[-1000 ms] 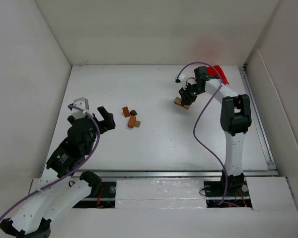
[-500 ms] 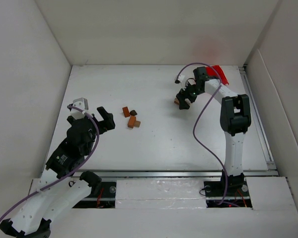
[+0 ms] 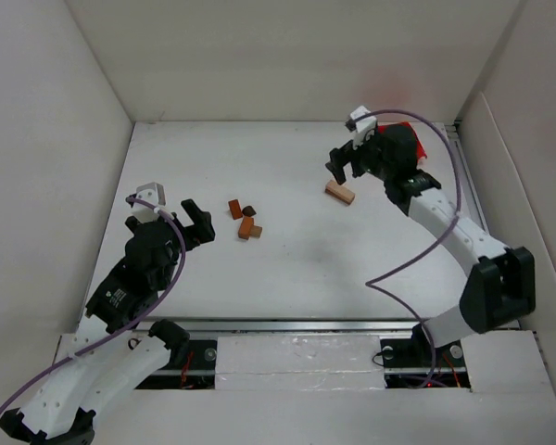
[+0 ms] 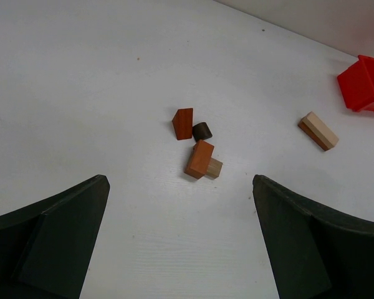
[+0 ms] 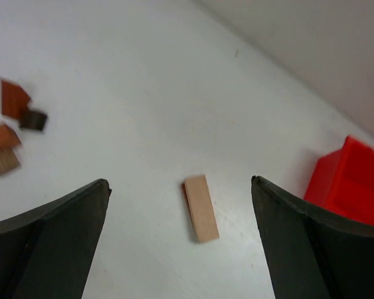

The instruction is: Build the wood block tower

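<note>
Two of the wood blocks for the tower are stacked on the white table (image 3: 296,269), and the others lie loose. A long tan block (image 3: 339,192) (image 5: 201,208) (image 4: 318,131) lies flat on a reddish-brown one. My right gripper (image 3: 347,163) (image 5: 181,182) hangs open above it, touching nothing. Further left is a cluster: a reddish wedge (image 3: 234,209) (image 4: 183,123), a small dark piece (image 3: 248,210) (image 4: 202,131), and an orange-brown block (image 3: 246,226) (image 4: 199,159) touching a small tan cube (image 4: 214,167). My left gripper (image 3: 196,222) (image 4: 179,180) is open and empty, left of the cluster.
A red plastic bin (image 3: 413,139) (image 5: 352,180) (image 4: 364,84) stands at the back right, partly hidden behind the right arm. White walls enclose the table on three sides. A metal rail (image 3: 482,232) runs along the right edge.
My right gripper opened, let go of the long tan block and rose away; the block now lies flat on a reddish-brown one. The right arm swung outward. The left arm has not moved.
</note>
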Motion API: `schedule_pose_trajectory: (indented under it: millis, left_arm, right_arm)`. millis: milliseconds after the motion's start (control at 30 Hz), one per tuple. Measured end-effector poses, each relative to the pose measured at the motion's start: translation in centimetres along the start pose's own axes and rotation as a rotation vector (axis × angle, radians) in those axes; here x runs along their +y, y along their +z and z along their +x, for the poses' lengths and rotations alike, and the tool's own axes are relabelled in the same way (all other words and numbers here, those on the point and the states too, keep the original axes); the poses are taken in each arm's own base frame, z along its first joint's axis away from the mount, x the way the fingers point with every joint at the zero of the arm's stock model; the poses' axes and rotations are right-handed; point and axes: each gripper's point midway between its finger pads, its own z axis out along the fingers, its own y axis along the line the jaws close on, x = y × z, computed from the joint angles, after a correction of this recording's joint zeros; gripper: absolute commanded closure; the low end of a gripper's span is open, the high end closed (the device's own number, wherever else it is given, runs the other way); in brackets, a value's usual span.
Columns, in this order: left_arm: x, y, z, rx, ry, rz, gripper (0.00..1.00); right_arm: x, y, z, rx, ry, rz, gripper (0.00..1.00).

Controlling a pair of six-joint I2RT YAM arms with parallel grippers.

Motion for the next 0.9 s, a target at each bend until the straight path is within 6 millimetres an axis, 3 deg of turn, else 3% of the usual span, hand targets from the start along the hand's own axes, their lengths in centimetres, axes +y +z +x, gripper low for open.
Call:
schedule_pose_trajectory:
  millis: [67, 133, 233, 400, 567, 700, 900]
  left_arm:
    - [0.0, 0.0, 0.0, 0.0, 0.0, 0.0, 0.01]
    - [0.0, 0.0, 0.0, 0.0, 0.0, -0.001, 0.01]
    - [0.1, 0.0, 0.0, -0.002, 0.0, -0.003, 0.01]
    - [0.1, 0.0, 0.0, -0.002, 0.0, -0.003, 0.01]
    - [0.1, 0.0, 0.0, -0.002, -0.001, -0.003, 0.01]
    - [0.0, 0.0, 0.0, 0.0, 0.0, 0.0, 0.01]
    - [0.0, 0.0, 0.0, -0.001, 0.002, 0.001, 0.01]
  right_arm:
    - [0.1, -2.4, -2.9, -0.184, 0.032, 0.004, 0.0]
    - [-0.3, -3.6, -4.1, -0.284, 0.06, -0.016, 0.0]
    - [-1.6, -2.5, -3.7, -0.271, 0.088, -0.023, 0.0]
    - [-2.0, 0.7, 0.3, -0.06, 0.043, -0.065, 0.07]
    - [-2.3, 3.1, 6.5, 0.16, 0.022, -0.11, 0.09]
    - [-1.5, 3.3, 11.2, 0.292, 0.045, -0.152, 0.09]
    - [-1.2, 3.7, 15.0, 0.399, 0.064, -0.185, 0.14]
